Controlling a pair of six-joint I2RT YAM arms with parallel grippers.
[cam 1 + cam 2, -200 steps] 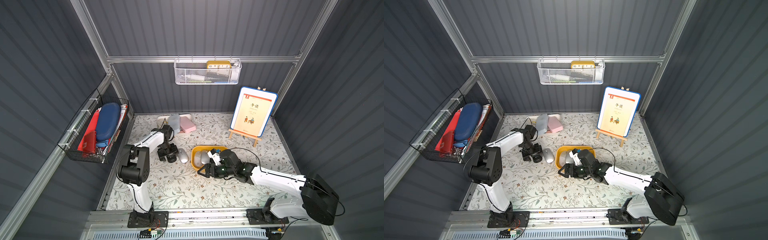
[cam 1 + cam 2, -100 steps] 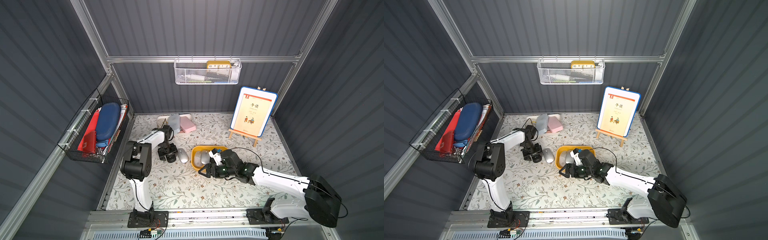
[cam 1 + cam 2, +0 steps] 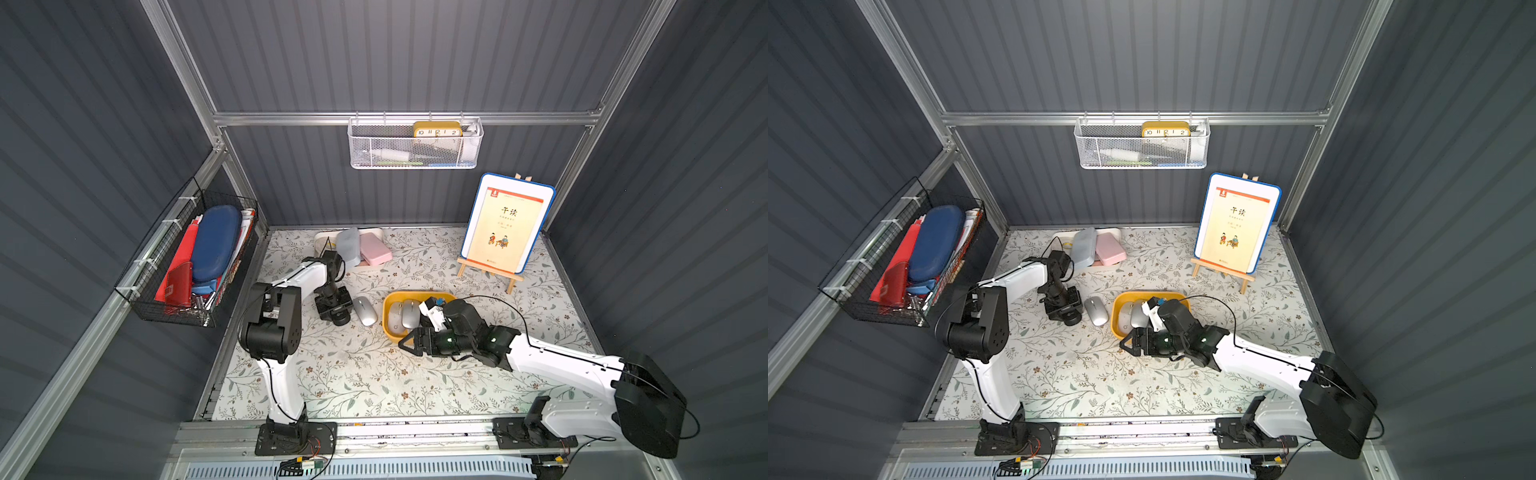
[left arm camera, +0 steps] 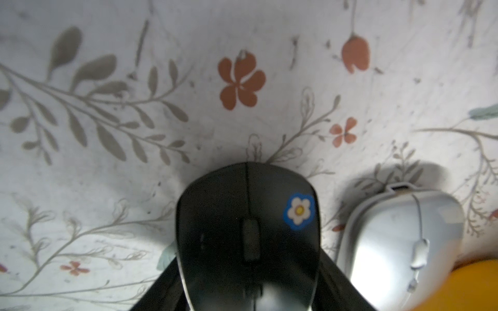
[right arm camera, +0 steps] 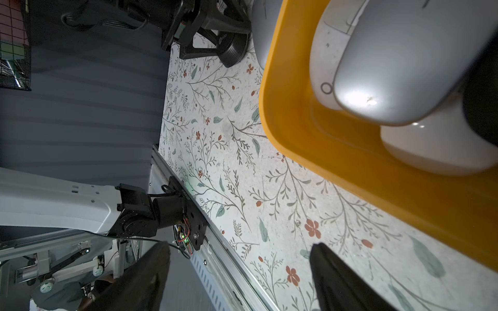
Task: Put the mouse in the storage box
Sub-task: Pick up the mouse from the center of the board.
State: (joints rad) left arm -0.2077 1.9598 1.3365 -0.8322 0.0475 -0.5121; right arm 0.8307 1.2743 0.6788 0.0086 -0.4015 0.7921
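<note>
On the floral counter [image 3: 353, 374], the left jaws have been clamped onto the black flower-stickered mouse [image 4: 248, 237], so carrying to the shallow yellow plastic storage box [image 3: 386, 320] is enabled; the right jaws are held apart, empty.

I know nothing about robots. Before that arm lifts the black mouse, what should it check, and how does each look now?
1. The black mouse sits between the left gripper's fingers: ok.
2. Grip firm: cannot tell.
3. Those fingers clear of the silver mouse alongside: cannot tell.
4. The box has room: ok, bare floor shows beside its mice.
5. Way over the box free: not ok, the right arm's wrist seems to overhang it.
6. The right gripper is empty: ok, open.
</note>
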